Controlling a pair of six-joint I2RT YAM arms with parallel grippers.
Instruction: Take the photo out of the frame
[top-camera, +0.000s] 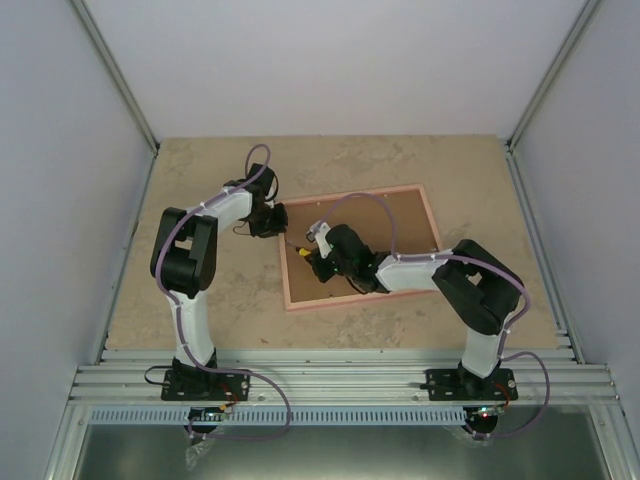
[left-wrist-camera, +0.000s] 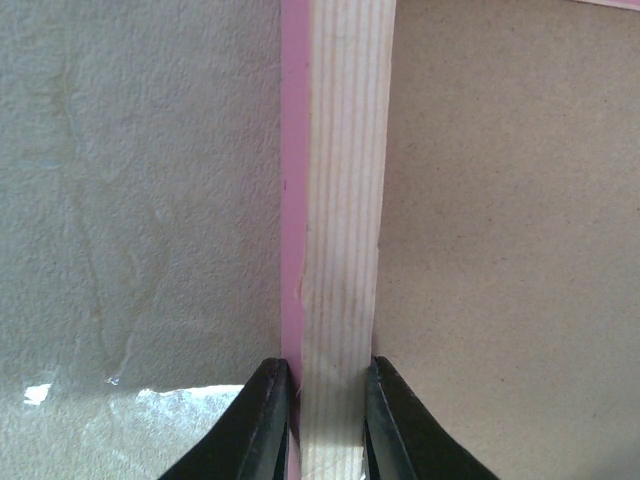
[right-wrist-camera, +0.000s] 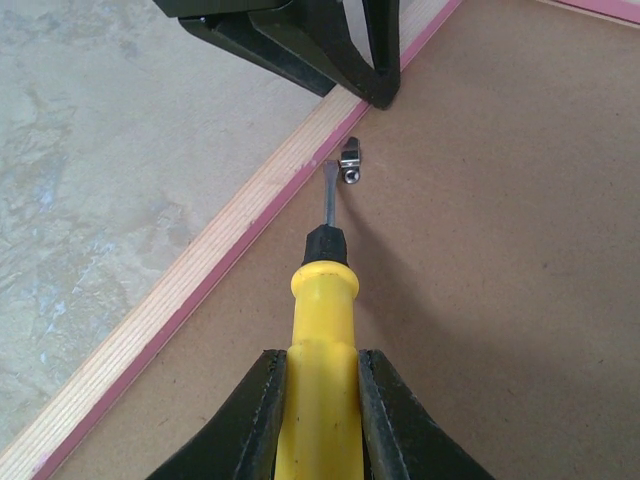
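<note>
2 grips: left end effector (left-wrist-camera: 326, 405) pinching the frame (left-wrist-camera: 340, 150) edge, right end effector (right-wrist-camera: 322, 395) clamping a yellow screwdriver (right-wrist-camera: 320, 300), tip just beside the frame's metal clip (right-wrist-camera: 350, 166).

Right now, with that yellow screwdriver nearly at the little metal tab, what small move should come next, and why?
Probably nudge the screwdriver tip against the metal tab to swing it off the backing board. The board lies in the frame; the right gripper holds the tool's tip beside the tab, and the left gripper clamps the rail.
</note>
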